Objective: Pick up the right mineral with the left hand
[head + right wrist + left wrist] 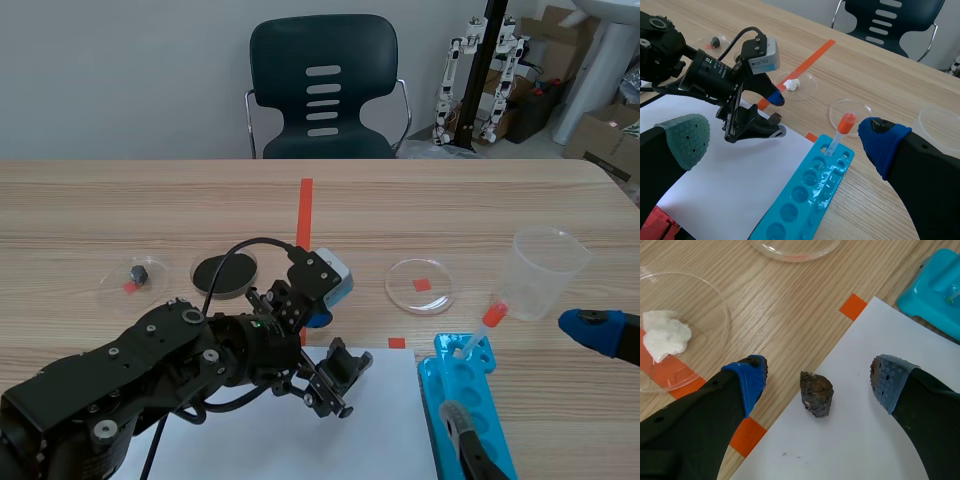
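The dark mineral (816, 394) was found lying on the white paper (865, 450), between the part-open fingers of the left gripper (820, 375), so the grab was judged to be close, with the fingers to be lowered and shut on it next.

I see bare paper (855, 440) on one side of the mineral (816, 394) and bare table on the other between my spread left fingers (887, 382); nearest obstacle is the dish (726, 315) beside them.
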